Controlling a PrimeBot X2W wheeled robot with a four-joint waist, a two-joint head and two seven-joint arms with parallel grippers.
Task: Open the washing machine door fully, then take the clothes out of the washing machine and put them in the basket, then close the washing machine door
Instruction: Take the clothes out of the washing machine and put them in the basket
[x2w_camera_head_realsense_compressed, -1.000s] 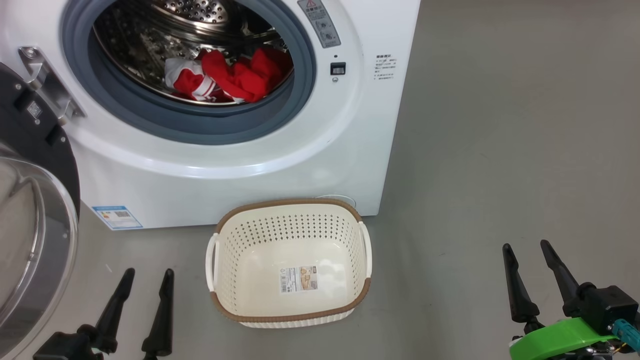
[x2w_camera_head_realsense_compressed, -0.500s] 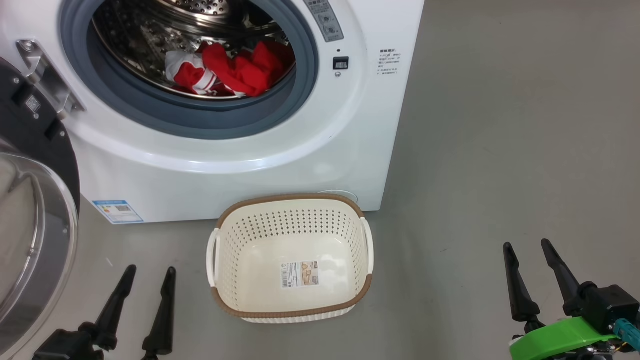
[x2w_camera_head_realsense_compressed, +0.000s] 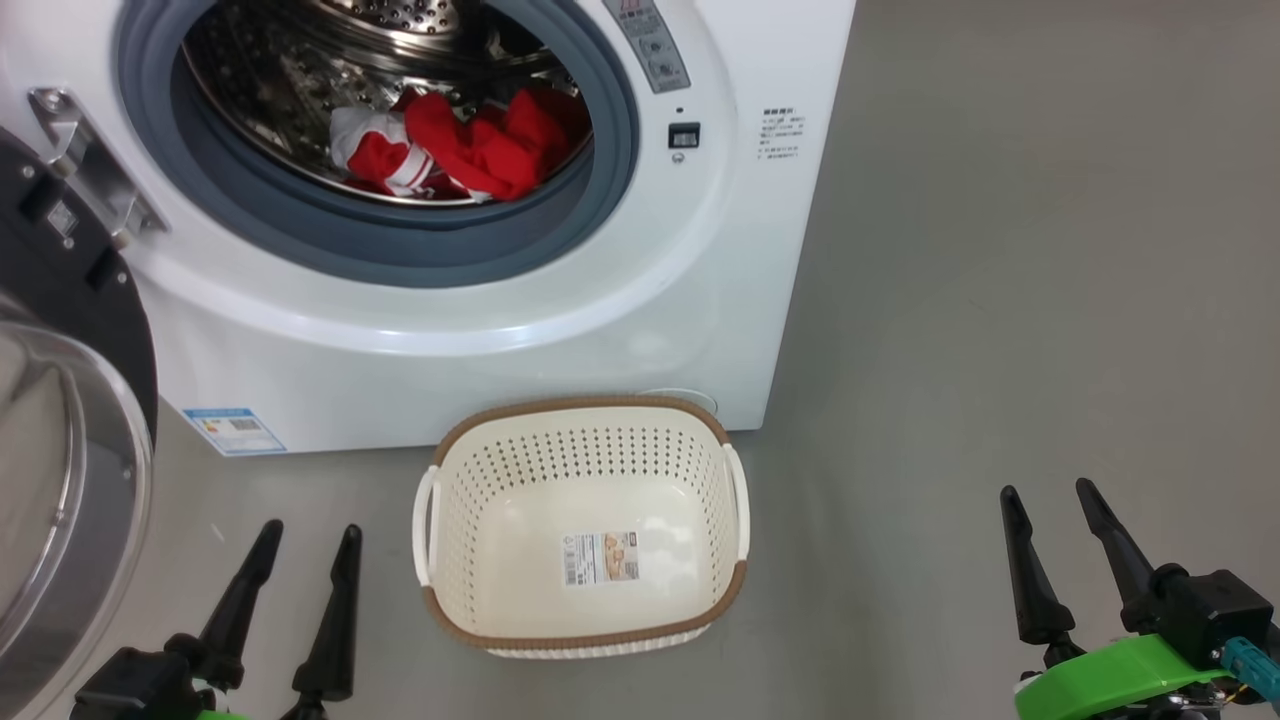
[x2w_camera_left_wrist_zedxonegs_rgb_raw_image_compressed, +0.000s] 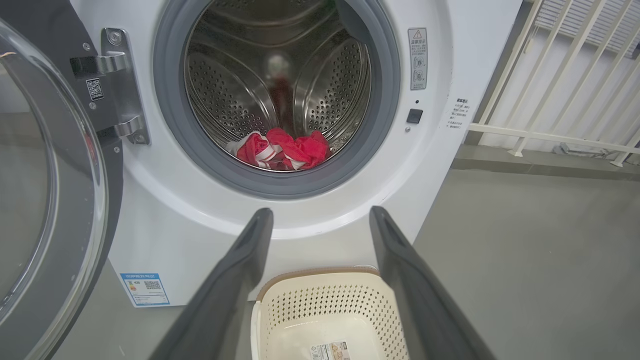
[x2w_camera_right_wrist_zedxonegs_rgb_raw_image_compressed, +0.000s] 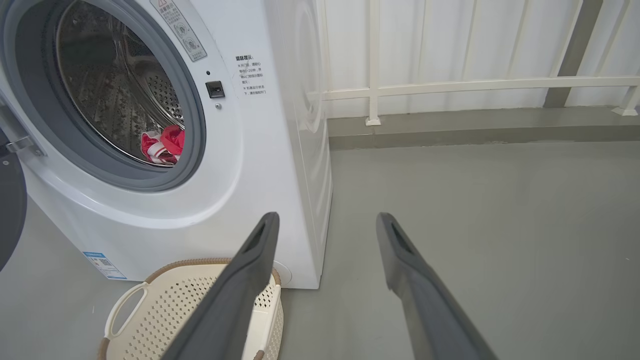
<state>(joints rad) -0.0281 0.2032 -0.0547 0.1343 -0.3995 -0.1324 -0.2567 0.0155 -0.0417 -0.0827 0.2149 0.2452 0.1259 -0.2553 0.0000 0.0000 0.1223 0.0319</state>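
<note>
The washing machine door (x2w_camera_head_realsense_compressed: 70, 480) is hanging wide open at the left of the head view. Its black rim and glass bowl are standing clear of the washing machine (x2w_camera_head_realsense_compressed: 480, 330) front, so the round opening is showing free all around. The clothes (x2w_camera_head_realsense_compressed: 450, 150), red w/ white stripes, are lying in a heap at the bottom of the steel drum (x2w_camera_head_realsense_compressed: 280, 110), just behind the inner edge of the grey gasket (x2w_camera_head_realsense_compressed: 400, 250). The basket (x2w_camera_head_realsense_compressed: 585, 405) is standing upright on the grey floor (x2w_camera_head_realsense_compressed: 1000, 300), its back rim just beside the machine's lower front edge, below the opening & a bit to the right. A paper label (x2w_camera_head_realsense_compressed: 600, 558) is lying on its bottom.

The left end effector (x2w_camera_head_realsense_compressed: 310, 530) is hovering low btw. the door and the basket, fingers spread apart and gripping nothing. In the left wrist view these fingers are pointing toward the opening, w/ the basket's far rim showing btw. them. The right end effector (x2w_camera_head_realsense_compressed: 1047, 490) is hovering well to the right of the basket over bare floor, fingers also spread, nothing btw. them. On that side the floor is running open up to a white railing (x2w_camera_right_wrist_zedxonegs_rgb_raw_image_compressed: 450, 85) behind the machine.
</note>
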